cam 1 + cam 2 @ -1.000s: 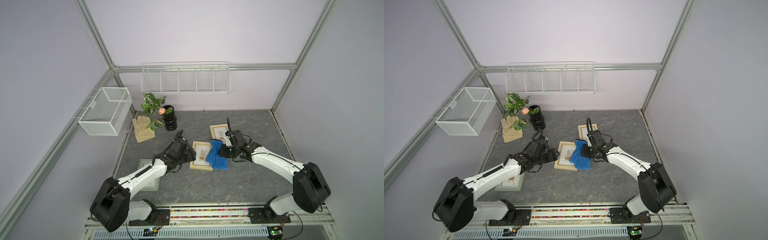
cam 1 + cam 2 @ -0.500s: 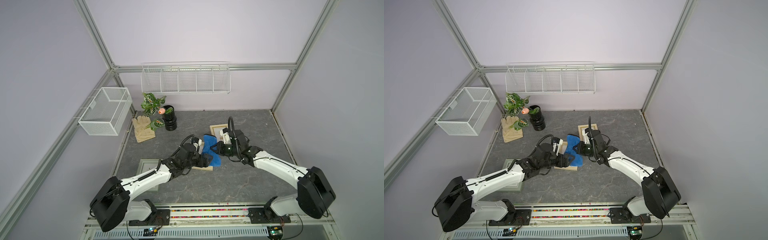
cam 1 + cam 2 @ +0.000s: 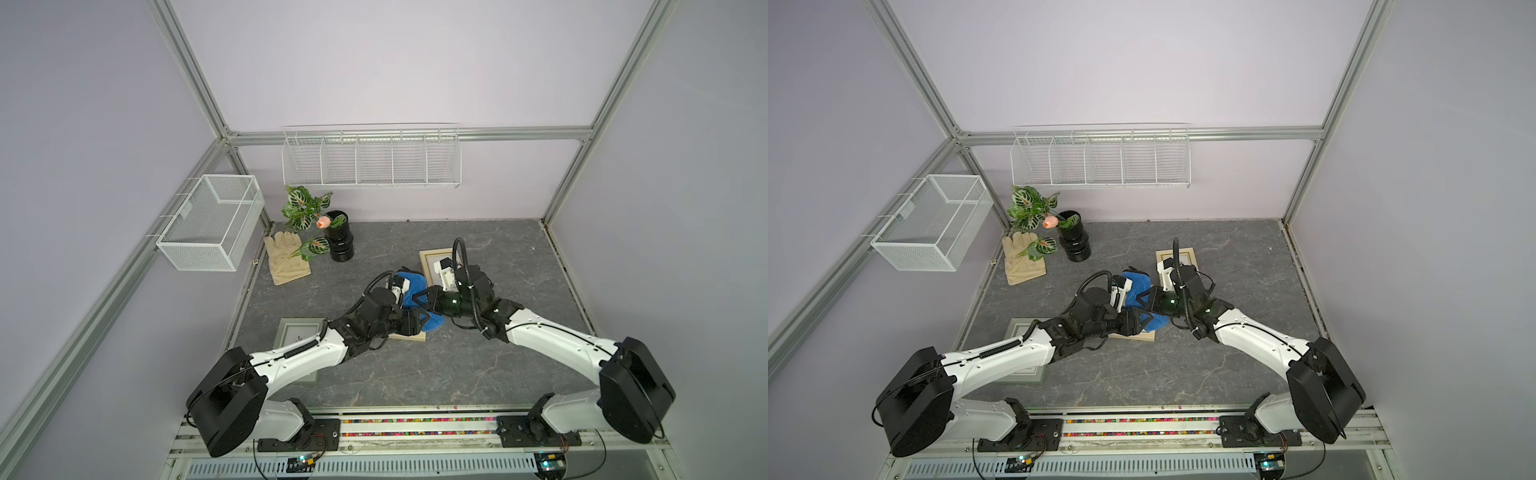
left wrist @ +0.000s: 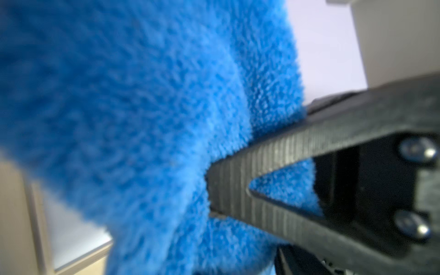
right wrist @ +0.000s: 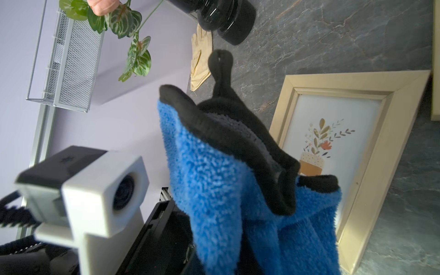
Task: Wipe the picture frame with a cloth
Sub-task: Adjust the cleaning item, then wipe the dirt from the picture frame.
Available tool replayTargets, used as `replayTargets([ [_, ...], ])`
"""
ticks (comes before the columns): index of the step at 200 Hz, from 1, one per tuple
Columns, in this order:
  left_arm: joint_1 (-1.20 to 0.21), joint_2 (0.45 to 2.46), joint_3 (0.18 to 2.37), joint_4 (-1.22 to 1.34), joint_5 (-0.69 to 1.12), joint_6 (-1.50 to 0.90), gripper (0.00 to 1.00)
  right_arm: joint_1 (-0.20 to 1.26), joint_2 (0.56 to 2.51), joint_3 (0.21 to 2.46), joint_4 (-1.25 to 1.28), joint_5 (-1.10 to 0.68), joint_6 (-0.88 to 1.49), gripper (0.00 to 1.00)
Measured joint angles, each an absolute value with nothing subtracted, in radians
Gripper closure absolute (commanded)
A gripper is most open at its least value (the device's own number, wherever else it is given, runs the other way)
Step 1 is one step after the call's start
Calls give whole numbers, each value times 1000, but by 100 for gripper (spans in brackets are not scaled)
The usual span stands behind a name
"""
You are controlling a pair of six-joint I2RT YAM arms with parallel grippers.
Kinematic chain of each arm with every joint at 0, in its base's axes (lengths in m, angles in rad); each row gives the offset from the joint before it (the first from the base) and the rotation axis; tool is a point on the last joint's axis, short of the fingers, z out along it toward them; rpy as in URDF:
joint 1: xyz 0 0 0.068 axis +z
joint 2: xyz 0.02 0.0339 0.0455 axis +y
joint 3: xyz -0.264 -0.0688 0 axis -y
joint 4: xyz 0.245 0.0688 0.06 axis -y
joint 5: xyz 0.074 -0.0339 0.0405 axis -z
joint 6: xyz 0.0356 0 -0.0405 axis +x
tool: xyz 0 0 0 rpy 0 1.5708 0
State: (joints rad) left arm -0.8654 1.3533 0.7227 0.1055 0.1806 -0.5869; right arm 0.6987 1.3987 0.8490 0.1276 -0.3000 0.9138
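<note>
The plush blue cloth (image 3: 415, 286) (image 3: 1138, 284) with black edging hangs in the air above the middle picture frame (image 3: 409, 336) (image 3: 1136, 336). My right gripper (image 3: 419, 297) (image 3: 1144, 301) is shut on the cloth (image 5: 214, 185), and its black loop sticks up. My left gripper (image 3: 422, 324) (image 3: 1144, 324) has come in from the left, its tips against the lower part of the cloth. The cloth (image 4: 142, 119) fills most of the left wrist view, with one of that gripper's jaws against it on the right. The gold frame with its plant print (image 5: 333, 147) lies flat below.
A second gold frame (image 3: 432, 259) lies behind the right wrist, and a grey-green frame (image 3: 297, 332) under the left forearm. A black vase with a plant (image 3: 338, 245) and a beige glove (image 3: 286, 259) stand at the back left. A mesh basket (image 3: 212, 222) hangs on the left wall.
The right gripper lifted the cloth off the frame and carried it a little left. The left arm swung right across the frame, up to the cloth.
</note>
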Motion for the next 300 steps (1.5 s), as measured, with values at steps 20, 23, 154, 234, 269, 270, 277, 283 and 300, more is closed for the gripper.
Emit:
replayTargets([
  [20, -865, 1343, 719, 93, 160, -588, 99, 702, 1397, 849, 128, -278, 915, 80],
  [23, -865, 1338, 719, 89, 154, -598, 100, 702, 1396, 849, 124, -273, 918, 78],
  [154, -641, 1178, 763, -340, -90, -552, 100, 712, 1317, 897, -340, -33, 766, 15],
  [234, -636, 1299, 845, -419, -141, -530, 100, 772, 1640, 1012, -426, -9, 727, 20],
  [269, -636, 1341, 849, -417, -129, -525, 100, 789, 1733, 1080, -422, -15, 717, 27],
  [270, -636, 1342, 849, -417, -128, -525, 100, 789, 1735, 1081, -422, -15, 717, 28],
  [277, -636, 1356, 855, -417, -123, -525, 100, 790, 1750, 1089, -421, -15, 714, 30],
  [283, -636, 1367, 862, -416, -119, -525, 100, 790, 1764, 1094, -422, -14, 712, 32],
  [300, -636, 1407, 881, -391, -97, -525, 100, 790, 1791, 1098, -422, -7, 703, 36],
])
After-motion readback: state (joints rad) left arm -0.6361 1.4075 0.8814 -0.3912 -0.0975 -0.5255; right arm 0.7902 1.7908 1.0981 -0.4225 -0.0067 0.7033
